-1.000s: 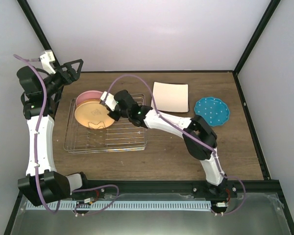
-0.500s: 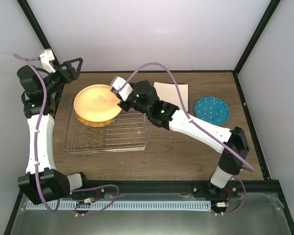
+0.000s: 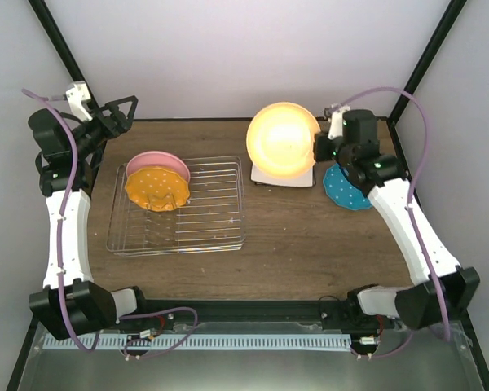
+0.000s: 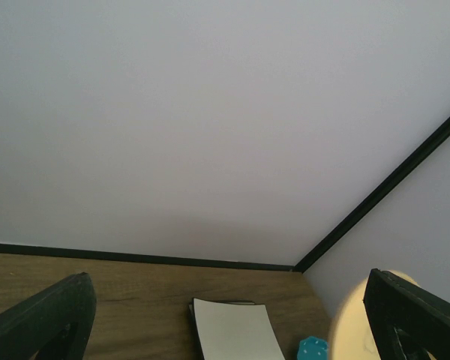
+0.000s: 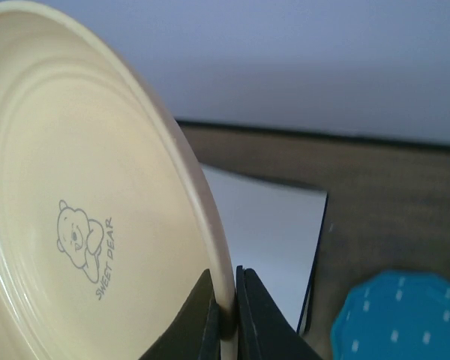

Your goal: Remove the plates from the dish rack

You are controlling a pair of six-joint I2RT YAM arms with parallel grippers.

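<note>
My right gripper [image 3: 319, 147] is shut on the rim of the round orange plate [image 3: 281, 144] and holds it tilted above the square cream plate [image 3: 287, 173], which lies white back up on the table. In the right wrist view the jaws [image 5: 226, 311] pinch the orange plate [image 5: 82, 210], which has a bear print. The teal dotted plate [image 3: 349, 187] lies to the right. The dish rack [image 3: 204, 232] holds the pink plate [image 3: 156, 161] and the orange dotted plate [image 3: 155, 189], both upright at its back left. My left gripper [image 3: 124, 110] is open and empty, raised behind the rack.
The left wrist view looks over the back of the table at the square plate [image 4: 232, 330], the teal plate [image 4: 313, 349] and the held orange plate [image 4: 352, 322]. White walls with black frame posts [image 3: 428, 57] close in the table at the back and sides.
My right arm has lifted the orange plate out of the rack and carried it right, to above the square plate. The left arm has not moved.
</note>
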